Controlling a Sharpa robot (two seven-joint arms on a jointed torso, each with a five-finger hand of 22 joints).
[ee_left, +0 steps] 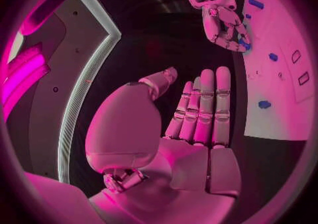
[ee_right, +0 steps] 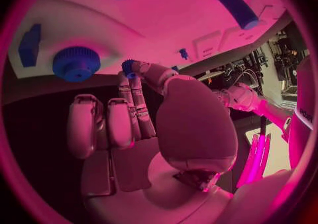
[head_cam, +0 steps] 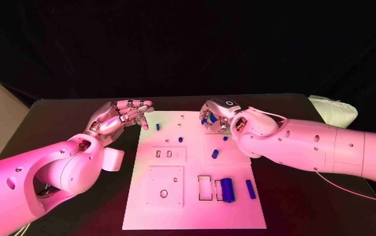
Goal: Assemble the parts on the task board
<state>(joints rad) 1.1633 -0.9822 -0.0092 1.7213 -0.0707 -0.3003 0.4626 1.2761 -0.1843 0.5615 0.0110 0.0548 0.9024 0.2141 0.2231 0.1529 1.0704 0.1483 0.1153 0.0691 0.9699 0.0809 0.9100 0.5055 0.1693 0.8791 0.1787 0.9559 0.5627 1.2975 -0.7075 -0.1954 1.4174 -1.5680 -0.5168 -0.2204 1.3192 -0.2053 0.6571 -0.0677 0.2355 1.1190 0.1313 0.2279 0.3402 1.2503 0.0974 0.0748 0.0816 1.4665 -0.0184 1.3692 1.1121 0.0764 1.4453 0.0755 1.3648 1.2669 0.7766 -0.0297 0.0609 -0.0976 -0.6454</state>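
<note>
Right robot hand (head_cam: 217, 116) over far edge of task board (head_cam: 194, 214), pinching small blue gear (ee_right: 129, 66) at fingertips; larger blue gear (ee_right: 76, 63) seated just beside; left robot hand (head_cam: 121, 115) spread, off board over worktop (head_cam: 63, 119). Risks: shallow pinch, slip likely; misalignment, jamming; board unbraced, may shift.

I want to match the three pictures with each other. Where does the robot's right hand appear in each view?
Head view: the right hand is over the far edge of the task board, right of its middle.
Left wrist view: it is beyond the left hand, at the board's edge.
Right wrist view: its own palm faces the board, pinching a small blue part.
Shared landmark: the white task board.
</note>
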